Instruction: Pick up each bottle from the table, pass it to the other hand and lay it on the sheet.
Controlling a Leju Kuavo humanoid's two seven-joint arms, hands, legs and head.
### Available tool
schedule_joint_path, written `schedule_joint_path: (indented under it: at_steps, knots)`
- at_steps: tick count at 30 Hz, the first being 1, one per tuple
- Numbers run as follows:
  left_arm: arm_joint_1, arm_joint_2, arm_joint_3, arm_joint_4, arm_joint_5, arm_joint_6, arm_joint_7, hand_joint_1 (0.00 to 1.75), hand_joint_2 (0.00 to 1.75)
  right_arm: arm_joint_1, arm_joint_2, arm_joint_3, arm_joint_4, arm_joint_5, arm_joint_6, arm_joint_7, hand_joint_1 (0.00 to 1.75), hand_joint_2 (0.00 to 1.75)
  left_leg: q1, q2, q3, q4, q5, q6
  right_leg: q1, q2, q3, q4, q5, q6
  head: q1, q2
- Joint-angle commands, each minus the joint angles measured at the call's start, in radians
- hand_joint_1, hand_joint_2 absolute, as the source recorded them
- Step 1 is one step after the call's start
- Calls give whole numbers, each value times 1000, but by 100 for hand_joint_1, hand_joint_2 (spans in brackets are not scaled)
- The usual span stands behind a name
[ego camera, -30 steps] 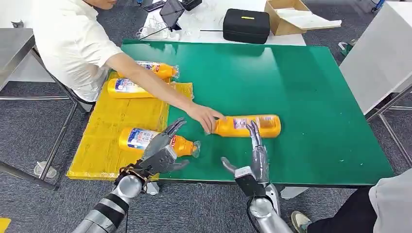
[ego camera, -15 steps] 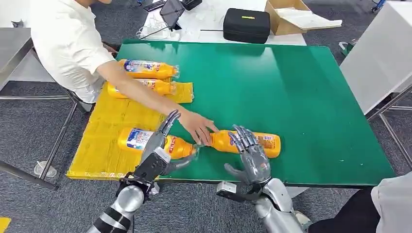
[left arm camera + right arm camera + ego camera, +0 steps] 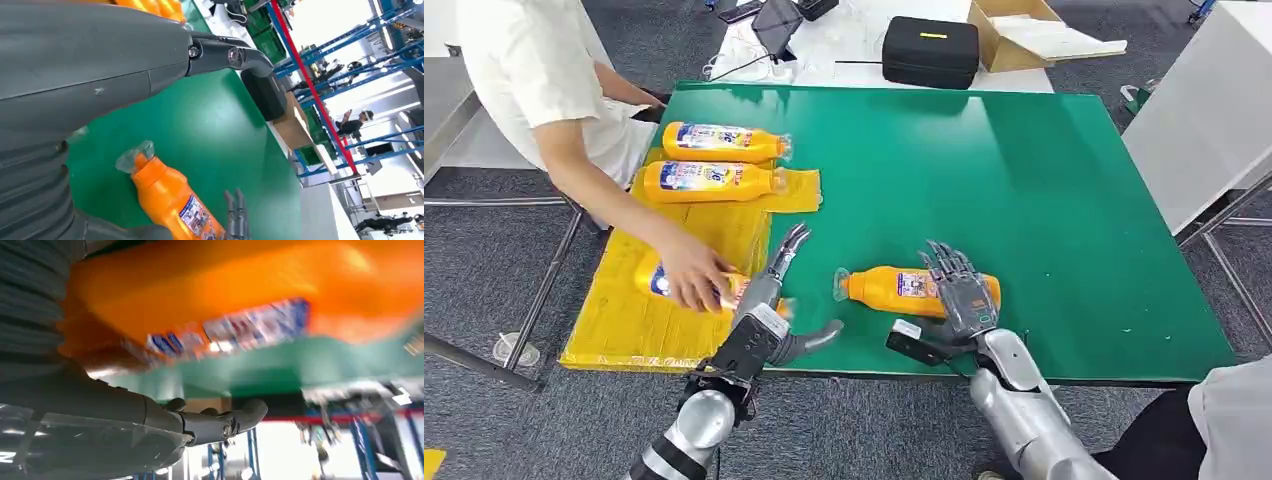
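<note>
An orange bottle lies on its side on the green table, near the front edge, cap pointing left. My right hand rests on its base end with fingers spread over it; up close the bottle lies against the palm and the thumb stays straight. My left hand hovers open to the left of the cap, and its wrist view shows the same bottle. A person's hand covers another bottle on the yellow sheet.
Two more orange bottles lie side by side at the sheet's far end. The person in a white shirt leans in at the left. A black case and a cardboard box sit beyond the table.
The person let go of the table bottle and slid the near bottle further onto the sheet. My right hand came down onto the table bottle, which shifted toward the front edge.
</note>
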Motion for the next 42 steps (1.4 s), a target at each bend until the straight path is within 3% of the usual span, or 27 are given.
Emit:
schedule_joint_path:
  at_steps: [1,17,18,19,20,23,25,32,36,42]
  knots:
    - [-19,12,-58,8,2,-8,6,0,175,-117,-56,60,198,7,45,55,0,175,0,0,3,0,-1,0,0,0,3,0,-1,-1,0,0]
    - [-29,15,-62,23,1,-1,13,0,175,-130,-60,52,285,-41,331,144,5,175,2,-2,11,0,-1,0,2,-1,12,-2,-1,-2,0,0]
    - [-29,15,-63,24,1,-3,14,0,175,-132,-63,57,287,-49,375,157,134,175,1,-2,11,0,-1,0,1,-1,11,-2,-1,-2,0,0]
    - [-30,14,-62,26,0,-3,14,0,175,-132,-63,48,289,-67,419,180,168,175,1,-2,11,0,-1,0,1,-1,11,-2,0,-1,0,0]
    - [-31,13,-61,28,0,-3,15,0,175,-133,-62,49,291,-70,435,189,175,175,1,-2,12,0,-1,0,2,-1,12,-3,0,-2,0,0]
    - [-42,7,-59,46,2,-4,15,0,175,-136,-61,36,300,-103,487,190,175,175,1,-2,17,0,-1,1,2,-1,15,-4,0,-2,0,0]
    - [-44,7,-59,47,2,-4,15,0,175,-136,-63,35,301,-105,489,188,175,175,2,-5,19,1,-1,1,2,-4,10,-4,-3,-3,1,0]
    - [-44,7,-59,47,2,-4,15,0,175,-136,-63,35,301,-105,489,188,175,175,2,-4,25,-2,-3,4,2,-3,18,-8,-2,1,0,0]
    - [-56,3,-74,70,11,-11,5,0,175,-124,-67,10,308,-175,565,127,175,175,2,-4,27,-2,-4,4,2,-3,29,-8,-3,1,0,0]
    - [-71,2,-86,78,28,-18,-14,0,175,-114,-74,-12,291,-269,624,16,175,175,2,-5,31,-1,-8,5,2,-3,23,-10,-5,3,1,0]
